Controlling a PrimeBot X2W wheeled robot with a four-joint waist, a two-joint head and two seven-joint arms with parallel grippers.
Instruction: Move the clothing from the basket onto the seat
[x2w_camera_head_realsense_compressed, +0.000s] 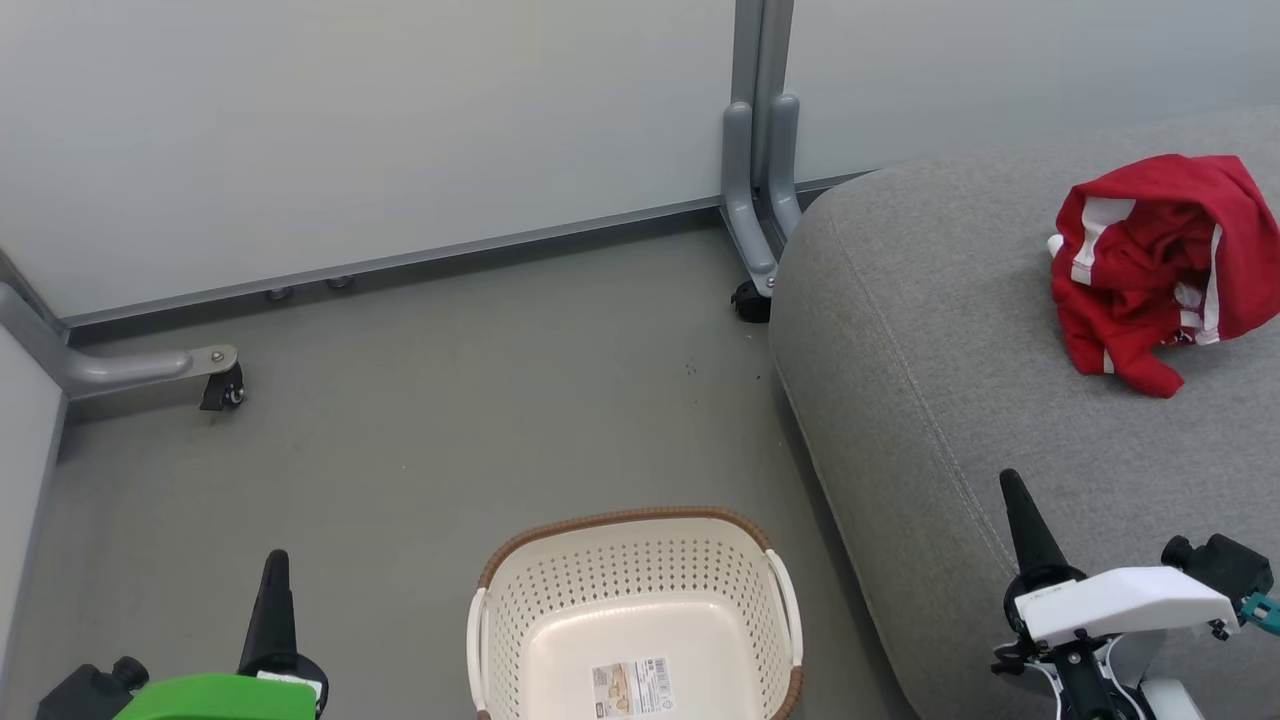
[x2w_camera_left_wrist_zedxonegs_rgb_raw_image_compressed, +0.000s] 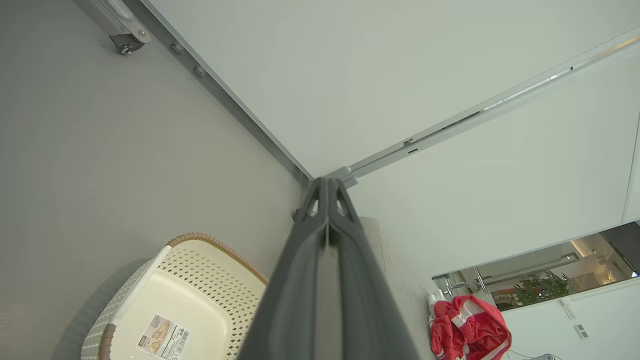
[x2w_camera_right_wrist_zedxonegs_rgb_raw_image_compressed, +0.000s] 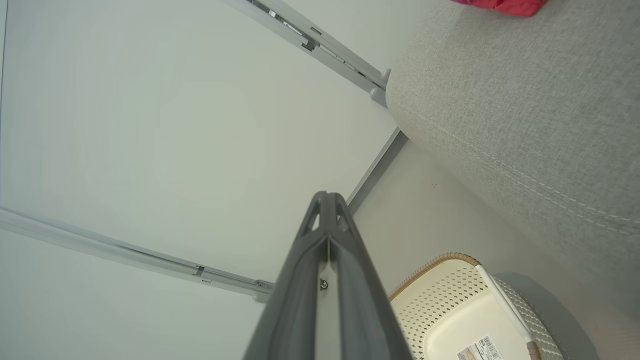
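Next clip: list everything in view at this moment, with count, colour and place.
clothing: one heap, red with white stripes, on the seat, far right
seat: one, grey, right side
basket: one, cream with brown rim, on the floor, bottom centre, no clothing seen inside
label: one, paper, on the basket's bottom
floor: grey
partition panels: pale, at the back
castor feet: two, grey, under the panels
left hand: dark fingers, shut, lower left
right hand: dark fingers, shut, lower right
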